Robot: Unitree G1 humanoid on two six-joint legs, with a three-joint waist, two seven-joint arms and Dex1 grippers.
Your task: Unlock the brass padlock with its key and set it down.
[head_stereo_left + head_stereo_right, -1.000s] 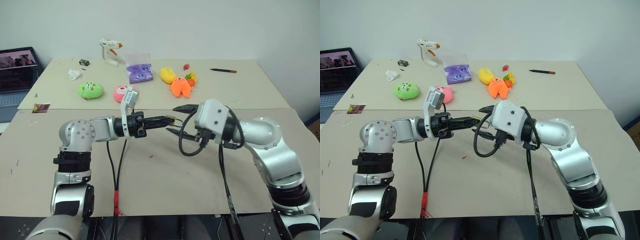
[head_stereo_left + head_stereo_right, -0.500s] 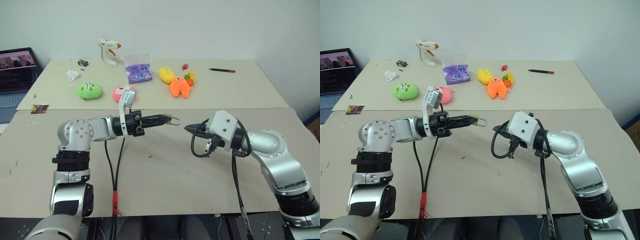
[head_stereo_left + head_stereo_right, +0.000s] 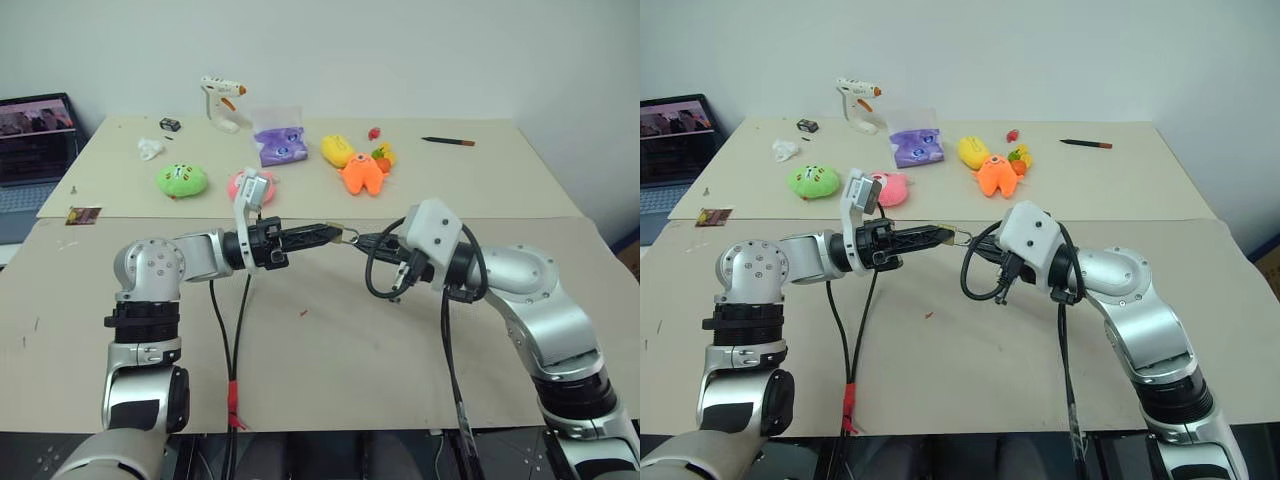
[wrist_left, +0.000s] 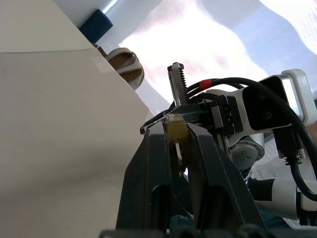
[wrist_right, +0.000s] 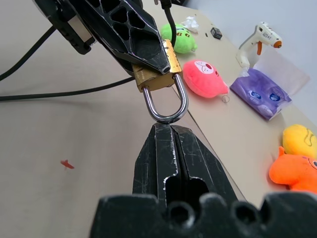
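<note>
Brass padlock (image 5: 154,72) now against closed right end effector (image 5: 171,130)

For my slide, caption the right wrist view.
Left gripper holds the brass padlock, shackle toward the shut right gripper.

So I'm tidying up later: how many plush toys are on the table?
4, all on the far half of the table: a green one, a pink one beside it, and a yellow one next to an orange one. More may be hidden behind the arms.
</note>
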